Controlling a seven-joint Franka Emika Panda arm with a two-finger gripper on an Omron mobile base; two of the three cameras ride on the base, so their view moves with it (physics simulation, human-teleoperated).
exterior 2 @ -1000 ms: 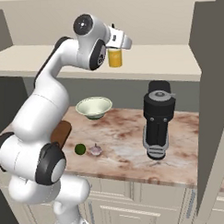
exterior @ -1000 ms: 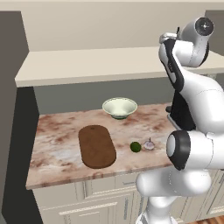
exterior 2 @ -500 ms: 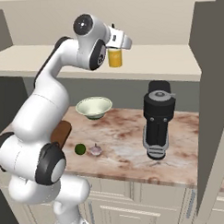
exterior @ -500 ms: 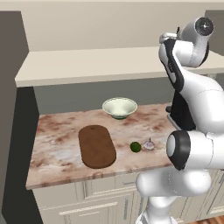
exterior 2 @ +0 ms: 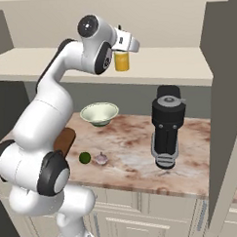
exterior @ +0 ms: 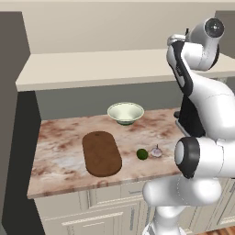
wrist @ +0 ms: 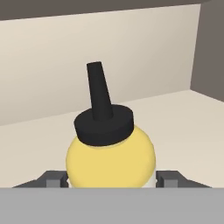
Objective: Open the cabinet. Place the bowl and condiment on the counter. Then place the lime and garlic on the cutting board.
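Observation:
The yellow condiment [wrist: 111, 157] with its black nozzle cap stands upright on the cream shelf of the open cabinet [exterior 2: 162, 65]. My gripper [wrist: 111, 178] is shut on the condiment [exterior 2: 121, 61], one finger against each side. Down on the marble counter [exterior: 59, 137] lie the pale green bowl [exterior: 125, 112], the dark brown cutting board [exterior: 101, 153], the lime [exterior: 142, 153] and the garlic [exterior: 156, 152]. Lime [exterior 2: 84, 157] and garlic [exterior 2: 101, 159] rest side by side on bare counter, just right of the board. The bowl [exterior 2: 99, 113] sits behind them near the wall.
A tall black appliance [exterior 2: 167, 125] stands on the right part of the counter, below the shelf. The cabinet's open doors [exterior 2: 221, 86] stick out at both sides. Cream drawer fronts [exterior: 110, 202] run under the counter's edge.

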